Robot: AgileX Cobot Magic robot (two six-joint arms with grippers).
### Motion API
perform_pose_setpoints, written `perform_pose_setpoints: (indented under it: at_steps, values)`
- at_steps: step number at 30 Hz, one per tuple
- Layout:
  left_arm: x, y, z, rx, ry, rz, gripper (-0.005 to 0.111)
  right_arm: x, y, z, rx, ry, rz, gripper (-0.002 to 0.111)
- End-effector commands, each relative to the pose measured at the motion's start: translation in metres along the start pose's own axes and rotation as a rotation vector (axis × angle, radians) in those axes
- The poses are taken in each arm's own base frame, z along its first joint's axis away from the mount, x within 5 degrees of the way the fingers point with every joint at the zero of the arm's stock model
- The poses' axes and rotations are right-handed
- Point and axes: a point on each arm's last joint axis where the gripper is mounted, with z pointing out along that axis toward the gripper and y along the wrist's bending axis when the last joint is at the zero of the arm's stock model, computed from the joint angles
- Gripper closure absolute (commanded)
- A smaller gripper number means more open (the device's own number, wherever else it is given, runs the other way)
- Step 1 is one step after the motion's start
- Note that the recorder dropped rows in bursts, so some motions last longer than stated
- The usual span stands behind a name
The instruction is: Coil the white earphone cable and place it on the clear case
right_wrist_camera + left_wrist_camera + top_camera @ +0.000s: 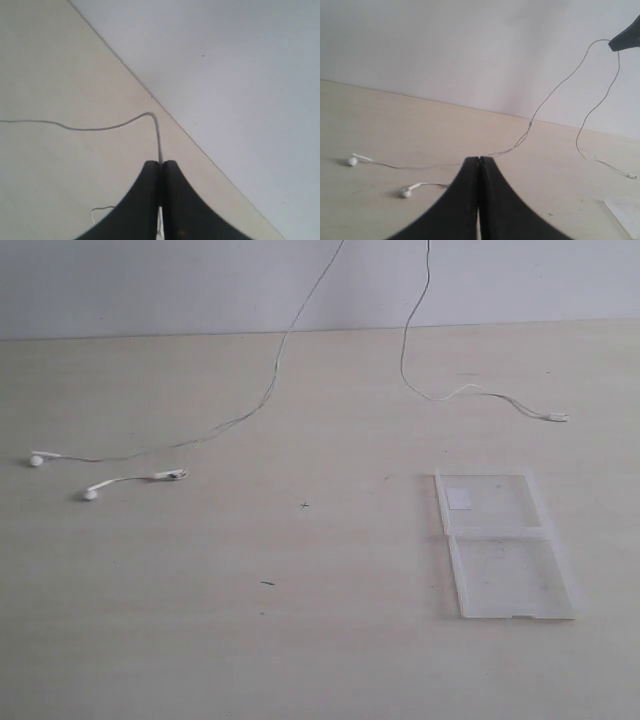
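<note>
The white earphone cable (268,388) hangs from above in two strands. One strand runs down left to two earbuds (37,460) and an inline remote (170,476) on the table, the other to the plug (555,417). My right gripper (160,163) is shut on the cable (100,128), high above the table, and its tip (612,45) shows with both strands meeting at it. My left gripper (479,159) is shut with nothing in it, and the cable (555,92) passes behind its tips. The clear case (505,545) lies open and flat at the right. Neither gripper shows in the exterior view.
A white sticker (459,498) marks the far half of the case. A corner of the case (625,212) shows in the left wrist view. A pale wall (150,280) rises at the table's far edge. Small dark specks (267,583) dot the tabletop.
</note>
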Motion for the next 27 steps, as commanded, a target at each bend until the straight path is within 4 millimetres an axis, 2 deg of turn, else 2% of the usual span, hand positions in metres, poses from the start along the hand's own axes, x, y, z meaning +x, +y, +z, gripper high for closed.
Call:
perform_pose_setpoints:
  at_steps: [1, 4, 12, 17, 22, 27]
  values:
    - [0.0, 0.0, -0.001, -0.002, -0.009, 0.0, 0.107, -0.005, -0.01, -0.03, 0.038, -0.06, 0.095, 0.108]
    - [0.0, 0.0, -0.001, -0.002, -0.009, 0.0, 0.107, -0.007, -0.012, -0.043, 0.034, -0.083, 0.129, 0.108]
    - [0.0, 0.0, -0.001, -0.002, -0.009, 0.0, 0.107, -0.003, -0.011, -0.047, 0.023, -0.041, 0.146, 0.108]
    - [0.0, 0.0, -0.001, -0.002, -0.009, 0.0, 0.107, 0.006, -0.009, -0.06, -0.008, 0.052, 0.122, 0.108]
    - [0.0, 0.0, -0.001, -0.002, -0.009, 0.0, 0.107, 0.012, -0.01, -0.098, -0.016, 0.007, 0.135, 0.108]
    - [0.0, 0.0, -0.001, -0.002, -0.009, 0.0, 0.107, 0.013, -0.009, -0.15, -0.052, -0.144, 0.174, 0.108]
